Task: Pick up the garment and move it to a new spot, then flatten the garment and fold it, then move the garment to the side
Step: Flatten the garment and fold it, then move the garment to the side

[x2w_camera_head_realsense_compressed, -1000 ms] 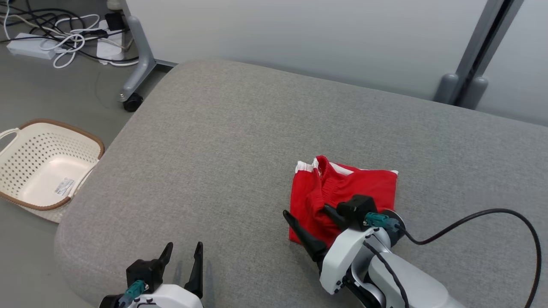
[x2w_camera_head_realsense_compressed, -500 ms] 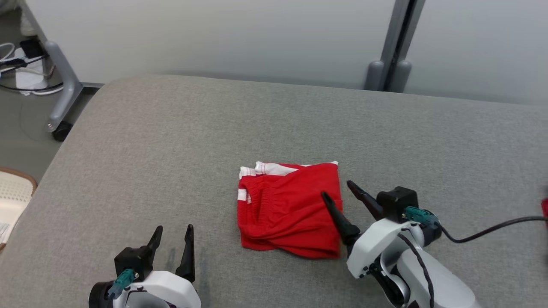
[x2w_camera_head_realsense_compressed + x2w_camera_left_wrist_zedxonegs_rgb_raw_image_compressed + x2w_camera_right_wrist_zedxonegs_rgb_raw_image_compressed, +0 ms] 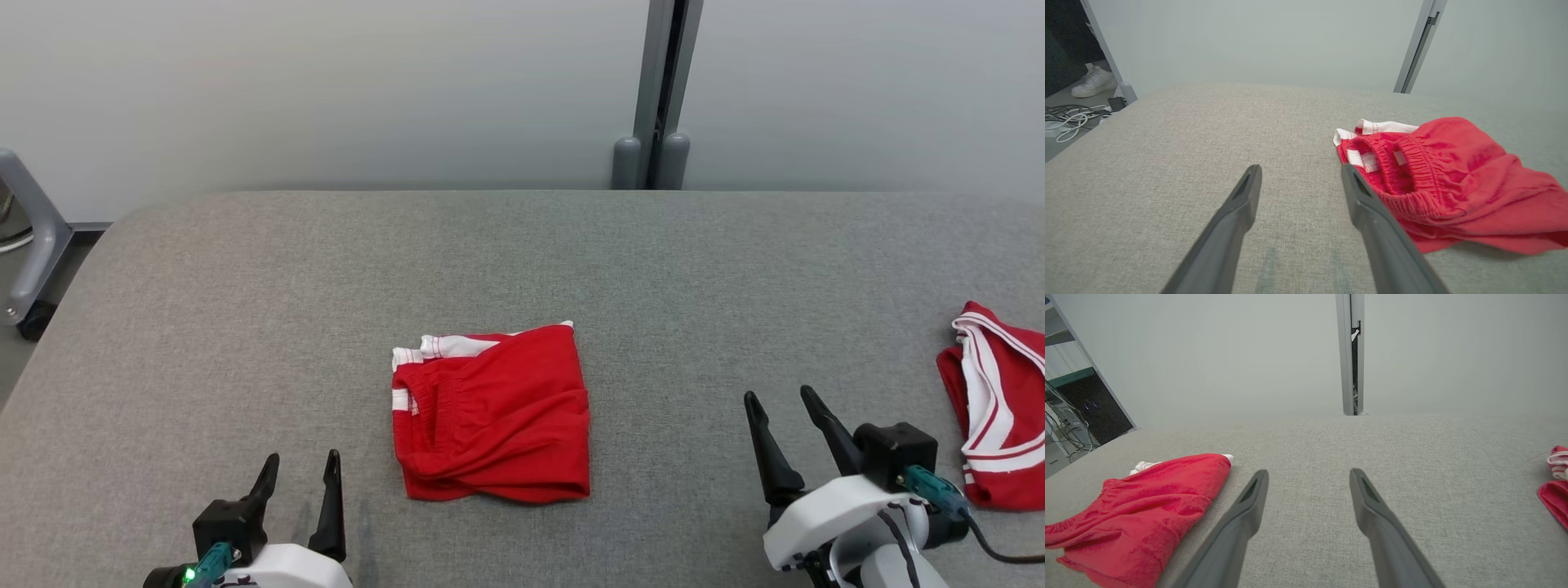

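A folded red garment with white trim lies in the middle of the grey cushioned surface. The left wrist view has the garment just right of my fingers, its elastic waistband facing me. In the right wrist view the garment lies at the lower left. My left gripper stands open near the front edge, left of the garment and apart from it. My right gripper is open too, to the garment's right with bare fabric between. Neither holds anything.
A second red and white garment lies at the surface's right edge, beside my right gripper. A grey post stands against the wall behind. A wheeled frame leg is at the far left. Cables and a person's shoe are on the floor.
The head camera has swung right, so the basket left the picture and the second garment came in. My right gripper drew back off the folded garment to its right.
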Robot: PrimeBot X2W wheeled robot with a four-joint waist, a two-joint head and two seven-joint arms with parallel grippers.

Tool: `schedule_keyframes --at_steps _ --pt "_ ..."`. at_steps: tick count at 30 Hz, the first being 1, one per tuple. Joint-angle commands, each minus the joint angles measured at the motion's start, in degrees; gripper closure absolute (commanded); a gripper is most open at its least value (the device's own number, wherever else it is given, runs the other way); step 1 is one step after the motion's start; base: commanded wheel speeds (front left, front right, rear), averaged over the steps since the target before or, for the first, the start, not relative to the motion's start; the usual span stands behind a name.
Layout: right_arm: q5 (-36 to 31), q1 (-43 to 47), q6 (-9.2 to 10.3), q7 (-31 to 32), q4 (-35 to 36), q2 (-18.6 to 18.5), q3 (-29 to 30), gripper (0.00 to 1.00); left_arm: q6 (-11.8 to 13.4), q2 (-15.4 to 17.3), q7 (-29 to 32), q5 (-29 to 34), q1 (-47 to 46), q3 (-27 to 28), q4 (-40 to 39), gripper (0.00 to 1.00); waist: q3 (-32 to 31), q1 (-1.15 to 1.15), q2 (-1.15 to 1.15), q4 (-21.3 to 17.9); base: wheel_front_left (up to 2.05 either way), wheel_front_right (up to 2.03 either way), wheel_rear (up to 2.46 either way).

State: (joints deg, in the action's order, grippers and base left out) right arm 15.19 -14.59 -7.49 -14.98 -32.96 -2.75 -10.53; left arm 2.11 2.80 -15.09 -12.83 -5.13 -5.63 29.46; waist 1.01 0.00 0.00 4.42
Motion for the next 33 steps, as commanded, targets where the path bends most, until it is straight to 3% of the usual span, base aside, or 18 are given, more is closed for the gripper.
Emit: schedule_keyframes --at_steps 1,8,19,27,33 --pt "-0.72 1.6 0.0 -0.25 1.29 -0.29 1.24 0.0 -0.32 0.24 -0.06 0.61 0.84 0.59 -0.59 0.0 -0.39 0.0 0.0 -0.84 0.0 0.0 0.0" --pt "-1.3 6.57 0.0 -0.26 4.02 -0.32 4.71 0.0 -0.26 0.26 -0.06 1.22 3.23 1.84 -1.35 0.0 -1.23 0.0 0.0 -1.88 0.0 0.0 0.0" --pt "1.52 8.25 0.0 -0.27 3.9 -0.34 2.56 0.0 -0.57 0.25 -0.06 1.97 4.22 2.13 -2.38 0.0 -1.1 0.0 0.0 -1.8 0.0 0.0 0.0" --pt "3.44 5.04 0.0 -0.27 2.15 -0.38 -2.01 0.0 -1.07 0.22 -0.06 1.22 2.68 -0.02 -3.11 0.0 1.3 0.0 0.0 1.55 0.0 0.0 0.0" --pt "7.08 -1.5 0.0 -0.26 -1.2 -0.33 -6.32 0.0 -1.47 0.24 -0.06 1.13 0.83 -2.23 -3.36 0.0 4.55 0.0 0.0 6.65 0.0 0.0 0.0"
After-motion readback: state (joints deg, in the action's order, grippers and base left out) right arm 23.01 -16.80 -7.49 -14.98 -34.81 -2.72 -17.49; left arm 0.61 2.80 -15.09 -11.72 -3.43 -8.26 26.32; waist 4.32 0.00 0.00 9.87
